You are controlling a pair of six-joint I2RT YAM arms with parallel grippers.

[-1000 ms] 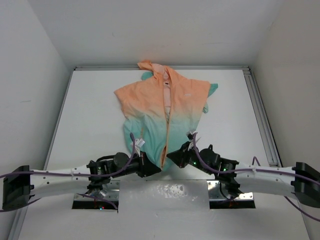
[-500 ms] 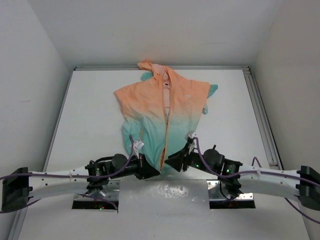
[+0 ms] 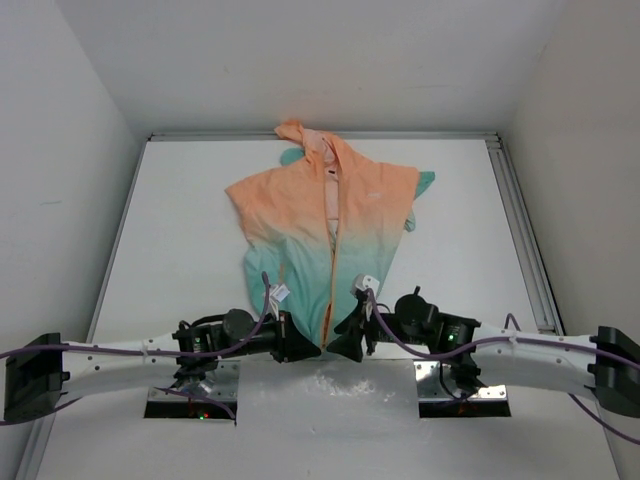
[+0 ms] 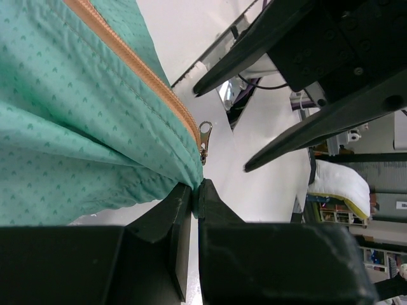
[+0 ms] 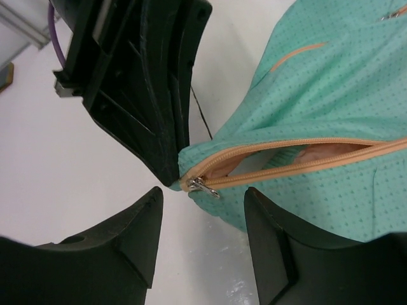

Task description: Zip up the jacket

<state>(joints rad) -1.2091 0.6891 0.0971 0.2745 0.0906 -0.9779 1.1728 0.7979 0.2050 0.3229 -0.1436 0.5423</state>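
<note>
The jacket (image 3: pixel 330 225) lies flat on the white table, peach at the hood end and teal toward me, with its orange zipper gaping open down the front. My left gripper (image 3: pixel 306 347) is shut on the teal hem corner (image 4: pixel 184 171) just beside the zipper's lower end. The small metal zipper pull (image 5: pixel 203 187) sits at that lower end, also seen from the left wrist as the zipper pull (image 4: pixel 205 135). My right gripper (image 5: pixel 203 202) stands open, its fingers on either side of the pull and just short of it, touching nothing.
The two grippers are nearly touching at the jacket's hem; the left gripper's black body (image 5: pixel 146 82) fills the upper left of the right wrist view. White walls enclose the table (image 3: pixel 180 230), and a metal rail (image 3: pixel 520 220) runs along its right edge.
My right gripper has opened and slid toward me to the zipper's lower end. The left gripper has kept its hold, and the hem has shifted slightly toward me.
</note>
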